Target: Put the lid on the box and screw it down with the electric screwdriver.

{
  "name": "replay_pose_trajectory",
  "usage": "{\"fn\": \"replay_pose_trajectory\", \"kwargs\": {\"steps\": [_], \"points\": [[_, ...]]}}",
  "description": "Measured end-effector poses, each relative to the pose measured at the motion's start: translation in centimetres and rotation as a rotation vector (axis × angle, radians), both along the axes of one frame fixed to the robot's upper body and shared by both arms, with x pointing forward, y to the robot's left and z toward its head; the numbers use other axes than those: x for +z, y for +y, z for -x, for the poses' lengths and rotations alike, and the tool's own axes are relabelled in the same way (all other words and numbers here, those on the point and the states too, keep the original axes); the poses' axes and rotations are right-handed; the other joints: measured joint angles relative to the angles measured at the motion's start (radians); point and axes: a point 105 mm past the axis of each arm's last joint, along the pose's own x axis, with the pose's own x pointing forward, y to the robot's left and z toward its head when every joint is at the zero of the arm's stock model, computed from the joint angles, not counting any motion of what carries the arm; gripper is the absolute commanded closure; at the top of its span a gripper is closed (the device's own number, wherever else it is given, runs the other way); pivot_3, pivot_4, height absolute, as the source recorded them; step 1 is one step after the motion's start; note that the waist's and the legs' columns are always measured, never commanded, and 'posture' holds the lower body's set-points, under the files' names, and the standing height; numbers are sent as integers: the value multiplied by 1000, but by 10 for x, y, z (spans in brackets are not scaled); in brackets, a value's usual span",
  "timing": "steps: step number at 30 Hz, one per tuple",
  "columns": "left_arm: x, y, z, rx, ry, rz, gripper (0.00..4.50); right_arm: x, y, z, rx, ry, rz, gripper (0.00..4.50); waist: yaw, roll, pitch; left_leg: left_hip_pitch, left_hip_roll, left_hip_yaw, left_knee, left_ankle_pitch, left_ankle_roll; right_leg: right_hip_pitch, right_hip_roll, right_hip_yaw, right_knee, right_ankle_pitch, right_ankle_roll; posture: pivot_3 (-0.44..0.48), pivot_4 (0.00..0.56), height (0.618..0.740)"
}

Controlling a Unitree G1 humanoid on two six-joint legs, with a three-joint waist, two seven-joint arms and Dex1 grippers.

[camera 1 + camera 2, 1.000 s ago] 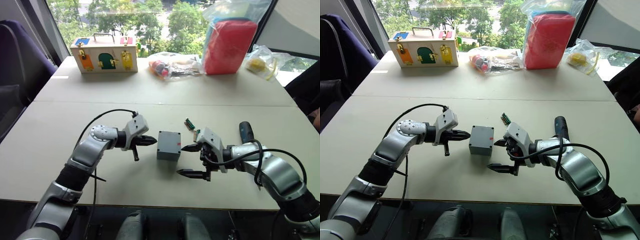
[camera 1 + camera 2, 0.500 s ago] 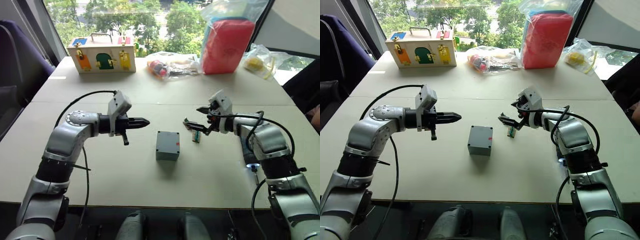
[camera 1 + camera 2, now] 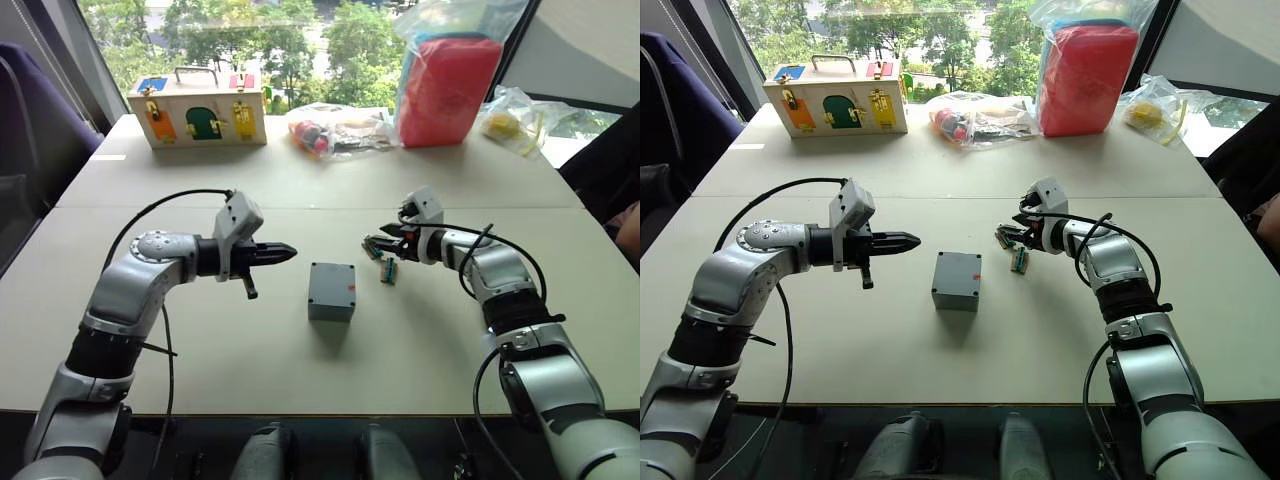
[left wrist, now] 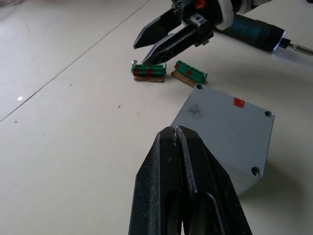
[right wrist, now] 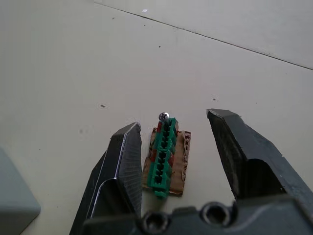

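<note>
The right tool (image 5: 176, 161) hovers open over a green connector (image 5: 164, 156), right of frame center. The left tool (image 3: 285, 253) is closed and empty, just left of the box (image 3: 332, 291), which sits mid-tabletop (image 3: 300, 190) with its lid (image 4: 230, 125) on.

Matt grey plastic box (image 4: 230, 132), matt cream table (image 3: 300, 190) — glossy black claw fingers (image 5: 120, 171)

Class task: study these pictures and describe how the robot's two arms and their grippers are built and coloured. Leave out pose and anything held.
Both arms are jointed silver-grey metal with black sections, and loose black cables loop alongside them. Each wrist carries a pale grey block. The left gripper and right gripper each have two black, tapering, pointed fingers. An orange-red detail sits at the right gripper's base.
</note>
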Motion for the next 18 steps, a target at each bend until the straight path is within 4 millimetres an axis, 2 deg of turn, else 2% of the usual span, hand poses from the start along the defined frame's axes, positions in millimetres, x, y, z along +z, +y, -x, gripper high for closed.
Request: {"fn": "replay_pose_trajectory", "kwargs": {"steps": [9, 18], "points": [[0, -1, 1, 8, -1, 9, 4500, -9, 9, -4, -3, -1, 2, 2066, 0, 0, 0, 0, 0, 0, 0, 1, -1, 0, 0, 0, 0, 0, 0, 0, 150, 740], [-5, 0, 2, 14, 14, 7, 4500, -3, 9, -8, -13, -15, -3, 2066, 1, 0, 0, 0, 0, 0, 0, 1, -1, 0, 0, 0, 0, 0, 0, 0, 150, 740]]}}
